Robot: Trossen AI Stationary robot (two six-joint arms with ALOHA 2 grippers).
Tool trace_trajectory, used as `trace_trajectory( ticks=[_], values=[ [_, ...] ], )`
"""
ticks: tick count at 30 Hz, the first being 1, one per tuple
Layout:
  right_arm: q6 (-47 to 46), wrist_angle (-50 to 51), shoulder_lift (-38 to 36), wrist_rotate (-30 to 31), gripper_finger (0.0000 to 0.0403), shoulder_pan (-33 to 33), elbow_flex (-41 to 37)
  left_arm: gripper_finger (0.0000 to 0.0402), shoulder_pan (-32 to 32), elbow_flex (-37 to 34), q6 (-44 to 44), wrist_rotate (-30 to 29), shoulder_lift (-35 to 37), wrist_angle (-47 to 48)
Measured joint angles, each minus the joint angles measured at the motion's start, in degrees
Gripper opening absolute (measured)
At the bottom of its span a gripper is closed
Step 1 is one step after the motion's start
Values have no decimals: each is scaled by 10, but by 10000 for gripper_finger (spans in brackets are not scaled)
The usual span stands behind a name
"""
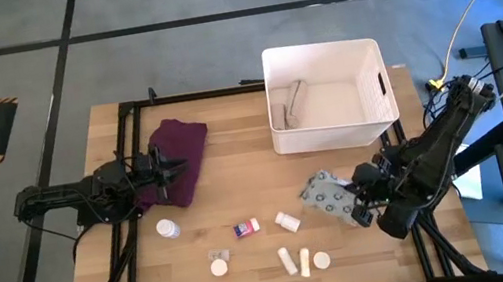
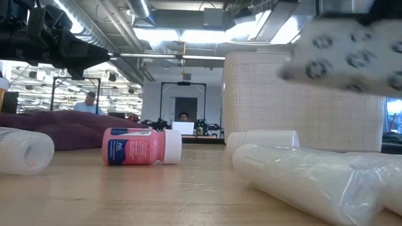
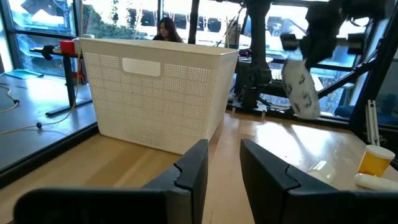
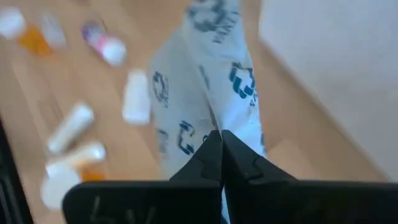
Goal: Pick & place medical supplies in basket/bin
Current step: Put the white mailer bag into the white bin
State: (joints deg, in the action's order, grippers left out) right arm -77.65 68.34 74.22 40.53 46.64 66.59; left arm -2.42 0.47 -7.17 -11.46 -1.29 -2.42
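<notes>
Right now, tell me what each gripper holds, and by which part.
The right gripper is shut on the grey patterned soft pouch, pinching its edge so it hangs off the table. The left gripper, open over the purple folded cloth, holds nothing.

Both arms are matte black and chunky-jointed, the left arm [image 1: 78, 199] and right arm [image 1: 431, 158] alike. Each ends in flat, angular black fingers [image 3: 193, 171]. Thin cables trail behind the right arm.
</notes>
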Motion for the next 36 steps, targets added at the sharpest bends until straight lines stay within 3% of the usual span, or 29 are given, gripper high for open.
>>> trace_trajectory(
  ticks=[6, 11, 15, 18, 24, 36],
  values=[
    [108, 44, 0, 127, 1, -19, 134, 88, 0, 0, 0, 0, 0, 0],
    [144, 105, -2, 253, 0, -64, 251, 88, 0, 0, 0, 0, 0, 0],
    [155, 173, -2, 285, 0, -133, 320, 88, 0, 0, 0, 0, 0, 0],
    [149, 219, -2, 285, 0, -200, 349, 88, 0, 0, 0, 0, 0, 0],
    [173, 217, -9, 253, 0, -318, 350, 88, 0, 0, 0, 0, 0, 0],
    [124, 217, -8, 132, 0, -475, 220, 88, 0, 0, -1, 0, 0, 0]
  ],
)
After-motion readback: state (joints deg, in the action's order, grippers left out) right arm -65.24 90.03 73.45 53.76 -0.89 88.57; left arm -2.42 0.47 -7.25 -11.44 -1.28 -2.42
